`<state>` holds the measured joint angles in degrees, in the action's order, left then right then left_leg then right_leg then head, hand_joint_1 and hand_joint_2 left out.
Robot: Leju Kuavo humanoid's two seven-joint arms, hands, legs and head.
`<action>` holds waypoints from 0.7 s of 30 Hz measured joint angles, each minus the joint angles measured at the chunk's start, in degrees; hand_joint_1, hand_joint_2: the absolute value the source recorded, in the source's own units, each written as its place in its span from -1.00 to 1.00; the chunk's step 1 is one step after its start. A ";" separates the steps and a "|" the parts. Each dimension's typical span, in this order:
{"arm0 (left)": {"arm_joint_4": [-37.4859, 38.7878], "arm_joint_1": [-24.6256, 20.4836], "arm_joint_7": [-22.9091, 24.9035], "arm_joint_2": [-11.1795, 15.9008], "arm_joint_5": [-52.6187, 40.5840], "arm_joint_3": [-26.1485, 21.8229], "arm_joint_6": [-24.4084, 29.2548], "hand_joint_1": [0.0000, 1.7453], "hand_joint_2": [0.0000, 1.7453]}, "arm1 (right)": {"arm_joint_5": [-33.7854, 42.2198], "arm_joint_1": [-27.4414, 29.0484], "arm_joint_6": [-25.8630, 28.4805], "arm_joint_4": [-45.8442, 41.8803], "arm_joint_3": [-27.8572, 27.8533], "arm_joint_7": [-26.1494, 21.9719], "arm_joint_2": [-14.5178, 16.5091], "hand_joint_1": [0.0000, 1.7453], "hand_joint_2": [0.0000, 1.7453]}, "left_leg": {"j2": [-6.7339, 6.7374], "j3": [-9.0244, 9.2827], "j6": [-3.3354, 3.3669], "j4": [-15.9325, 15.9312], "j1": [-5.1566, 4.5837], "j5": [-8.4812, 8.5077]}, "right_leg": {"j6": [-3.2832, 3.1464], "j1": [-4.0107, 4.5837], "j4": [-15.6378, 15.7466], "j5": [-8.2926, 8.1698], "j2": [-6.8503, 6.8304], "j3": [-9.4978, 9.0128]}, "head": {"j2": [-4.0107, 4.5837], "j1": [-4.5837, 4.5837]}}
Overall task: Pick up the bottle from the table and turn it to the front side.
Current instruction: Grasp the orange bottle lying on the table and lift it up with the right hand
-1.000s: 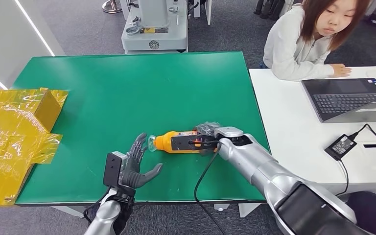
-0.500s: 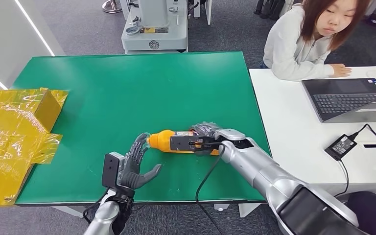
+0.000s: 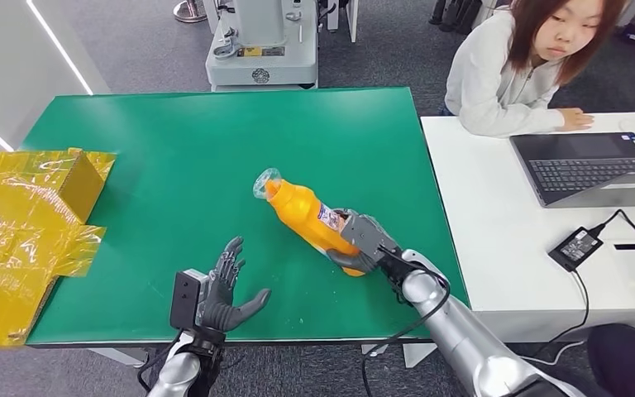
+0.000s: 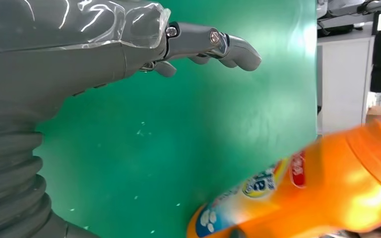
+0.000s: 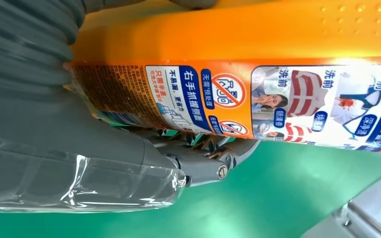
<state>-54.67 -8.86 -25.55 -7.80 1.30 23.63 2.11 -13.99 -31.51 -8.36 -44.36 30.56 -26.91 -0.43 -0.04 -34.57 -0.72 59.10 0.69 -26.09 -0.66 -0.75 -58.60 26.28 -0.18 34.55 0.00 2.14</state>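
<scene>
An orange bottle (image 3: 304,212) with a clear plastic-wrapped cap hangs tilted above the green table (image 3: 174,157), cap pointing up and to the far left. My right hand (image 3: 362,242) grips its lower body; the right wrist view shows the fingers (image 5: 198,163) curled around the bottle's printed label (image 5: 287,104). My left hand (image 3: 226,288) hovers over the table's near edge, fingers spread and holding nothing. In the left wrist view the bottle (image 4: 317,193) passes blurred beyond the left fingers (image 4: 213,44).
Crumpled yellow wrapping and a box (image 3: 25,223) lie at the table's left edge. A white desk (image 3: 504,223) at right carries a laptop (image 3: 591,169) and a power adapter (image 3: 575,246). A person (image 3: 521,66) sits behind it. A machine base (image 3: 260,50) stands beyond the table.
My right hand has lifted the bottle off the table and swung it from lying flat to tilted with its cap up and away. The left hand has drawn slightly back toward the near edge.
</scene>
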 joint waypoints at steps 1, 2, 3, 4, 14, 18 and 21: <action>-0.18 0.25 0.08 0.00 -0.13 -0.03 -0.04 -1.00 1.00 | -0.25 1.49 0.29 -1.87 -1.04 0.20 -0.09 1.00 1.00 | 0.00 0.00 0.00 0.00 0.00 0.00 | 0.00 0.00 0.00 0.00 0.00 0.00 | 0.00 0.01; -0.37 0.50 0.15 0.00 -0.25 -0.05 -0.08 -1.00 1.00 | -0.54 2.96 0.57 -3.72 -2.05 0.29 -0.18 1.00 1.00 | 0.00 -0.01 0.00 0.00 0.00 0.00 | 0.00 0.00 0.00 0.00 0.00 0.00 | 0.00 0.00; -0.55 0.73 0.19 -0.01 -0.38 -0.08 -0.10 -1.00 1.00 | -0.81 4.29 0.85 -5.43 -2.98 0.33 -0.26 1.00 1.00 | 0.00 -0.01 0.00 -0.01 0.00 0.00 | 0.00 0.00 0.00 0.00 0.00 0.00 | 0.00 0.00; -0.75 0.94 0.22 -0.01 -0.55 -0.10 -0.10 -1.00 1.00 | -1.04 5.42 1.07 -6.89 -3.81 0.37 -0.33 1.00 1.00 | 0.00 -0.02 0.00 -0.01 0.00 0.00 | 0.00 0.00 0.00 0.00 0.00 0.00 | 0.00 0.00; -3.70 1.65 0.44 0.36 1.14 -1.46 -3.89 -1.00 1.00 | -3.17 10.00 2.32 -15.84 -9.52 -2.27 -0.45 1.00 1.00 | 0.01 -0.04 0.00 0.00 -0.01 0.01 | 0.00 -0.01 -0.02 -0.01 0.01 0.01 | 0.00 0.01; -5.85 0.11 0.21 1.29 3.44 -1.54 -8.36 -1.00 1.00 | -5.35 10.09 1.07 -19.80 -9.55 -3.34 -0.44 1.00 1.00 | -0.01 -0.04 -0.02 0.00 0.00 0.02 | 0.00 0.00 -0.04 -0.01 -0.01 0.02 | 0.00 0.01; -7.84 -2.50 0.39 1.86 4.79 -1.54 -11.01 -1.00 1.00 | -6.33 9.50 0.14 -22.26 -8.86 -3.50 -0.30 1.00 1.00 | -0.02 -0.05 -0.03 0.00 0.00 0.03 | -0.01 0.00 -0.07 -0.02 -0.02 0.02 | 0.00 0.01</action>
<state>-62.51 -11.35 -25.16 -5.93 6.09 22.10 -8.90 -20.32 -22.01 -8.21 -66.62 21.70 -30.41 -0.73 -0.06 -34.62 -0.75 59.10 0.70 -26.06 -0.67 -0.75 -58.67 26.27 -0.20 34.56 0.00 2.15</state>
